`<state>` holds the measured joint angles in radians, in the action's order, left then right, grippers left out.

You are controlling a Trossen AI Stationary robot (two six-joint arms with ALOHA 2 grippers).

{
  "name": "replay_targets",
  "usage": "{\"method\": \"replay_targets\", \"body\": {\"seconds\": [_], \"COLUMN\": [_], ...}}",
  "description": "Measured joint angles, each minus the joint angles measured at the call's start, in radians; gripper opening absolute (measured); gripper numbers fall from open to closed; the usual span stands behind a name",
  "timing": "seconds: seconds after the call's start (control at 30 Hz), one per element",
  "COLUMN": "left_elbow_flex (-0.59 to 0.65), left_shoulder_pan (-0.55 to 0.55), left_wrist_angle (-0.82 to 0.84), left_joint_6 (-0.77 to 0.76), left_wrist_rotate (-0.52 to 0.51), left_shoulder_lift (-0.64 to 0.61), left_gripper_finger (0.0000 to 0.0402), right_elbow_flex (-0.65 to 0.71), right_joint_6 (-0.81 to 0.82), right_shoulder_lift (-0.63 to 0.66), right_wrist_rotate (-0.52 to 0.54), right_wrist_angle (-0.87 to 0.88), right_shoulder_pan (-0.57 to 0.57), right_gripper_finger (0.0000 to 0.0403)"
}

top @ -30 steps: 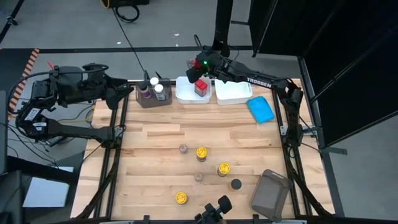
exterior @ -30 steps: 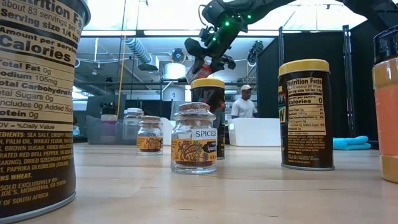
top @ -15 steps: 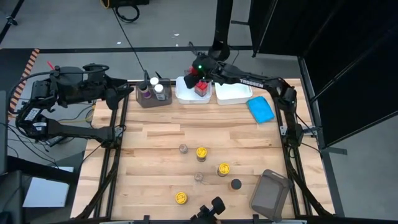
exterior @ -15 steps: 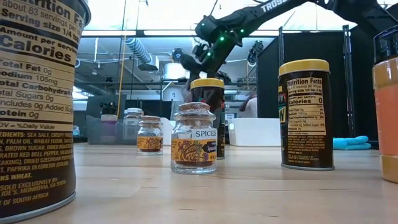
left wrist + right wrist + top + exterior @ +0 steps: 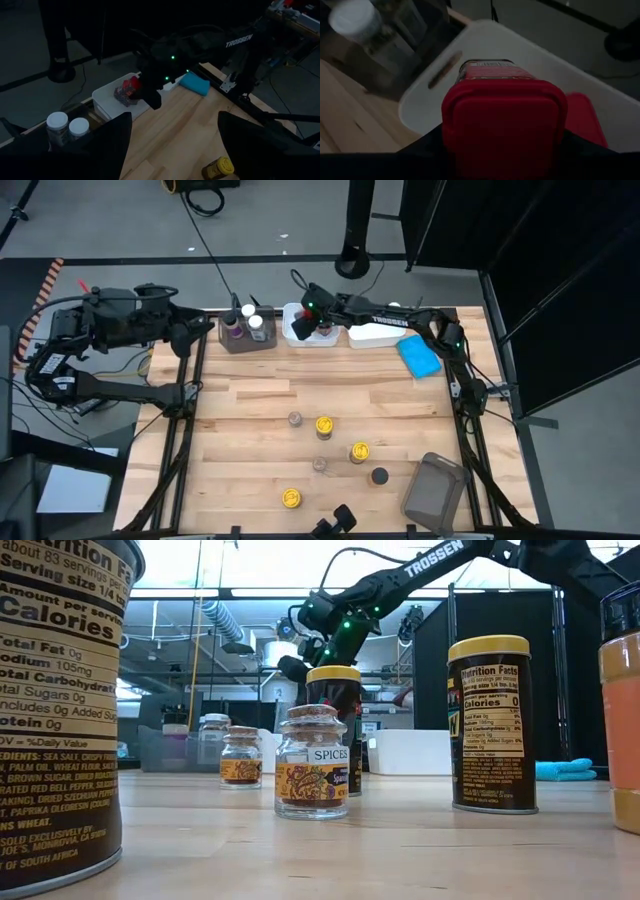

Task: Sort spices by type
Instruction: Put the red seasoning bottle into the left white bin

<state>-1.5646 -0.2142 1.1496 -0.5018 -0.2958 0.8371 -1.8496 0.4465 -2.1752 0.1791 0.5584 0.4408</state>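
Observation:
My right gripper (image 5: 303, 326) reaches over the left white tub (image 5: 290, 332) at the table's far edge, shut on a red-capped spice jar (image 5: 504, 125). A second red cap (image 5: 585, 117) lies in the same tub. Loose on the table stand yellow-lidded jars (image 5: 324, 425) (image 5: 359, 452) (image 5: 291, 498), clear glass jars (image 5: 295, 419) (image 5: 319, 464) and a black-capped jar (image 5: 379, 476). Two white-capped jars (image 5: 256, 323) stand in a grey bin (image 5: 246, 340). My left gripper (image 5: 185, 332) waits open beyond the table's far left corner. My right gripper pinches the jar between its two fingers at the sides of its red square cap (image 5: 448, 131). The fingers slant down from the table's right. The jar points away from the wrist, cap toward the camera, tilted over the tub's inside. Whether its base touches the tub is hidden.
A second white tub (image 5: 375, 332) stands right of the first, with a blue cloth (image 5: 419, 355) beside it. A grey translucent bin (image 5: 435, 490) sits at the near right corner. Bare wood lies across the table's left half.
My right gripper has sunk toward the left white tub and gone toward the table's left edge, tipping further down, with the red-capped jar still in its hold.

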Motion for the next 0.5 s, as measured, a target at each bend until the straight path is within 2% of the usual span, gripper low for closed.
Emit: {"method": "replay_targets", "body": {"seconds": [0.5], "left_elbow_flex": [0.0], "left_shoulder_pan": [0.0], "left_wrist_angle": [0.002], "left_joint_6": [0.0], "left_wrist_rotate": [0.0], "left_shoulder_lift": [0.0], "left_gripper_finger": [0.0301], "right_elbow_flex": [0.0], "right_joint_6": [0.072], "right_shoulder_lift": [0.0], "right_wrist_rotate": [0.095], "right_wrist_angle": [0.097], "right_shoulder_pan": [0.021], "right_gripper_finger": [0.0213]}}
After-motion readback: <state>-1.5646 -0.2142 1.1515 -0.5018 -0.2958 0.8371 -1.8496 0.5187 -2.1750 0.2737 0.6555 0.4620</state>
